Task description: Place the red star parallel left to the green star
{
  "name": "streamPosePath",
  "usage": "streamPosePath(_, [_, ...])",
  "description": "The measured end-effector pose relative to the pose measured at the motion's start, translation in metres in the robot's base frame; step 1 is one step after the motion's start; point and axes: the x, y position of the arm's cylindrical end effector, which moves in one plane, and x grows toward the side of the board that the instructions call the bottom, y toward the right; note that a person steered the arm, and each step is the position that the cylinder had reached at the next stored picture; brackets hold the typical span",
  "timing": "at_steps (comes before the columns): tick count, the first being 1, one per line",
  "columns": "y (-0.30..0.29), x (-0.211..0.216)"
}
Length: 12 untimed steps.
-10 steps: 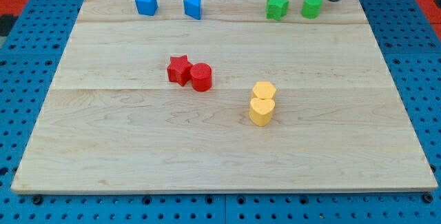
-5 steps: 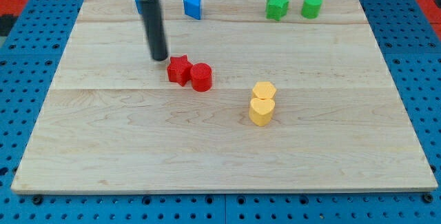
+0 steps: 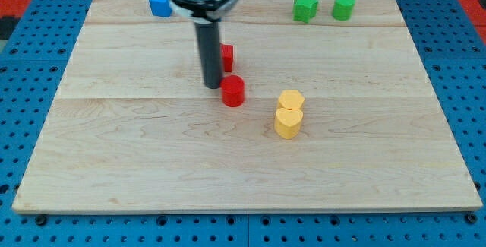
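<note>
My tip point(image 3: 212, 87) rests on the wooden worktop point(image 3: 152, 163), near its middle and a little toward the view's top. There is no hand on this arm, only the straight dark rod, so there is nothing to stand apart or together.

Taking my tip as the landmark: the red cylinder point(image 3: 232, 91) stands just to the view's right of it and a touch lower, so close that I cannot tell whether the two touch. The red star point(image 3: 226, 56) lies up and to the view's right of my tip, right against the side of the rod; the rod covers its left part, so only a red sliver shows and the star shape is hard to make out.

Further to the view's right of my tip and slightly lower stand two yellow blocks touching one another: a yellow hexagon point(image 3: 291, 99) nearer the view's top, and a yellow heart point(image 3: 288, 123) just below it.

Well up and to the view's right of my tip, near the worktop's top edge, sits the green star point(image 3: 305, 7), with a green cylinder just beyond it on the right. The red star is well apart from the green star, lower and to its left.

Up and to the view's left of my tip, near the top edge, a blue block point(image 3: 159, 3) shows, partly hidden by the arm's housing, its shape unclear.
</note>
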Motion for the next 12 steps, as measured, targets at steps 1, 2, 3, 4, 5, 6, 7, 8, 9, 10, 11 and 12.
streamPosePath(1, [-0.018,-0.038])
streamPosePath(2, [-0.04,-0.066])
streamPosePath(3, [-0.017,-0.09])
streamPosePath(4, [0.011,-0.116])
streamPosePath(5, [0.012,-0.142])
streamPosePath(6, [0.026,-0.133])
streamPosePath(7, [0.041,-0.133])
streamPosePath(8, [0.041,-0.133])
streamPosePath(9, [0.041,-0.141])
streamPosePath(10, [0.038,-0.142])
streamPosePath(11, [0.022,-0.131])
streamPosePath(12, [-0.066,-0.126])
